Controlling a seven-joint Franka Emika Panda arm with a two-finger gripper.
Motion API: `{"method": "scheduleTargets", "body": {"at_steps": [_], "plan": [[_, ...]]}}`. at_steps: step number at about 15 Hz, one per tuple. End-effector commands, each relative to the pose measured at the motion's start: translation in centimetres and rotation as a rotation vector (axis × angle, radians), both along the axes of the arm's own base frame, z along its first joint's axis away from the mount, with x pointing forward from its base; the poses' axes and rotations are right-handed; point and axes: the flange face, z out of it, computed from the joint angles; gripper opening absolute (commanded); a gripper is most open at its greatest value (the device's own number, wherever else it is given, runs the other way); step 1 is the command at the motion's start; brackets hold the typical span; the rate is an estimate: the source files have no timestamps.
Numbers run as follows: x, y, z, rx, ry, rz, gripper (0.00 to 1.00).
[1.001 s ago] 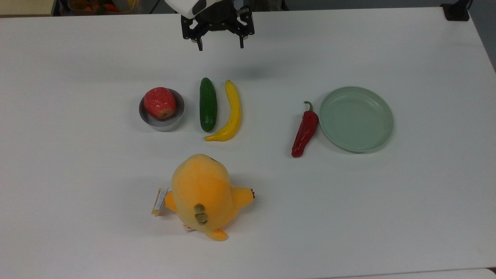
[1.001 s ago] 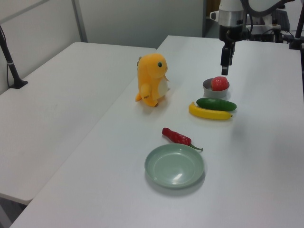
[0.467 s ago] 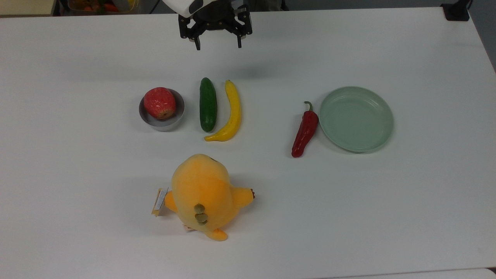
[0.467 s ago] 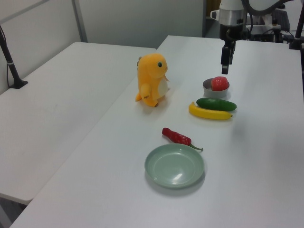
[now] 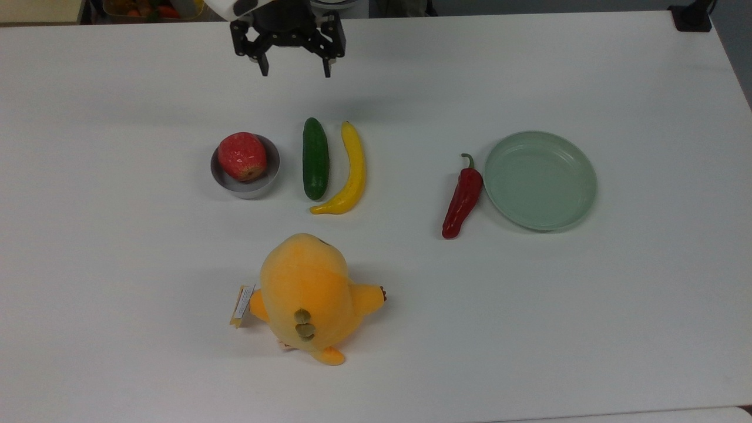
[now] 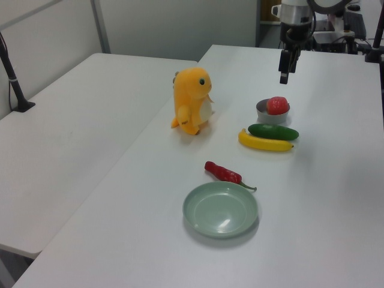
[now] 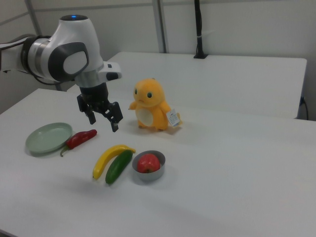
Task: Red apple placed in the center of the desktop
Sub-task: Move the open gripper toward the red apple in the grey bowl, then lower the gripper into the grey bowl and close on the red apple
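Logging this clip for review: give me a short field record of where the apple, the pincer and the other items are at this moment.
apple: round red apple sits in small grey bowl
pincer: black two-finger pincer open, empty, above white desktop, apart from apple
beside bowl: dark green cucumber, then yellow banana, toward the top view's right
further right: dark-red chili pepper against round pale-green plate
front: orange plush toy, upright
task status: apple not yet picked up
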Motion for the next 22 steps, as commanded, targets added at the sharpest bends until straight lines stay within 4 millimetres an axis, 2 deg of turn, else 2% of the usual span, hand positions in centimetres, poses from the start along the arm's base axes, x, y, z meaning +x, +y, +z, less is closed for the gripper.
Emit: {"method": "scheduleTargets", "body": {"at_steps": [1,3,5,7,10,13,17,22], "plan": [[0.2,-1.8,0.6,0.006,-0.065,0.000,1.00],[1.1,-3.6,0.6,-0.013,-0.105,0.084,1.00],[2.3,-5.1,-0.7,-0.026,-0.092,0.200,1.00],[3.1,-6.5,-1.2,-0.036,-0.092,0.269,1.00],[4.3,-7.6,-2.5,-0.052,-0.080,0.391,1.00],[5.1,-8.2,-3.8,-0.099,-0.047,0.433,1.00],[5.9,-8.7,-8.3,-0.138,0.045,0.523,1.00],[6.2,-8.6,-11.4,-0.189,0.119,0.601,1.00]]}}
